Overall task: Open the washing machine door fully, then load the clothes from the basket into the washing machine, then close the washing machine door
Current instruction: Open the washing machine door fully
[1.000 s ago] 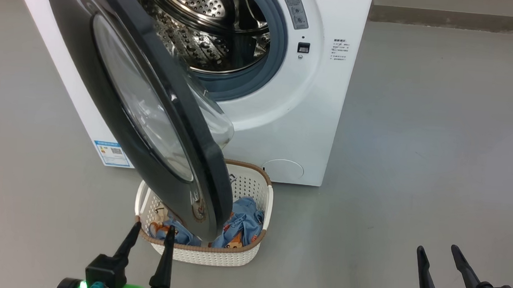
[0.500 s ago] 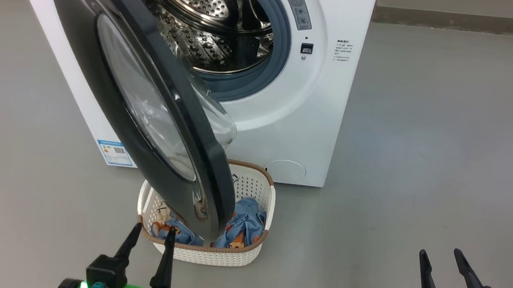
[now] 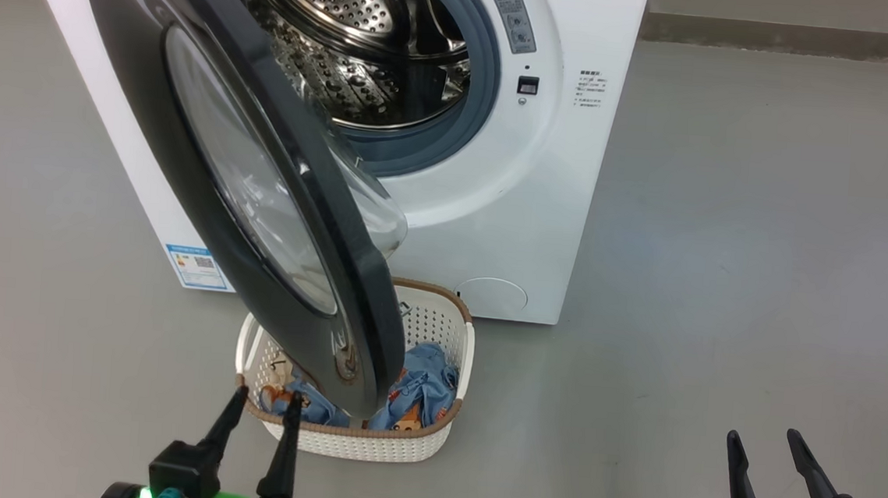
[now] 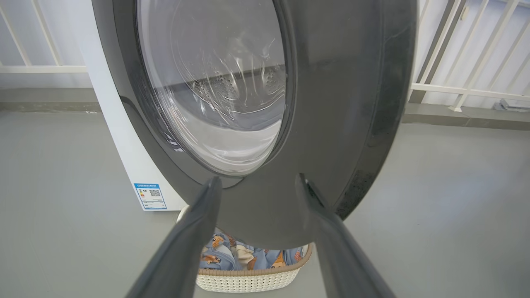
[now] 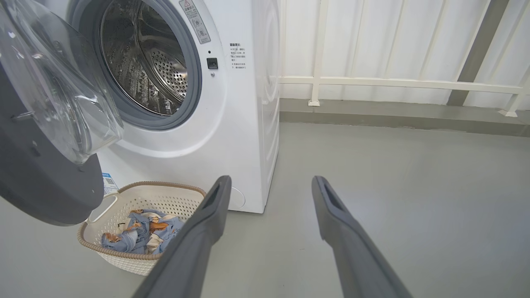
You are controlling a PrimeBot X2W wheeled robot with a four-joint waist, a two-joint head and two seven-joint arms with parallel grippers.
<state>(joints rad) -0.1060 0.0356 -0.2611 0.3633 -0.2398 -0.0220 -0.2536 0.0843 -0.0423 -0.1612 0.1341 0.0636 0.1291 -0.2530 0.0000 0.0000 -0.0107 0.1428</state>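
Clothes [image 3: 422, 388] in basket [image 3: 352, 442], door [image 3: 245, 180] part open, both sets of fingers apart.
L fingers [image 3: 285, 449] spread, empty, tips nr basket's near rim, facing door's lower edge; R fingers [image 3: 742, 489] spread, empty, over floor [image 3: 724, 261] well off to the R. Basket sits on floor just in front of washer [image 3: 494, 206], under door's low edge, w/ blue-cream clothes heaped inside. Behind, steel drum [image 3: 364, 48] open to view.

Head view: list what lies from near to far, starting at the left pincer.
Left pincer → basket → washing machine. The washing machine door hangs out over the basket, so its place in the order is left out.
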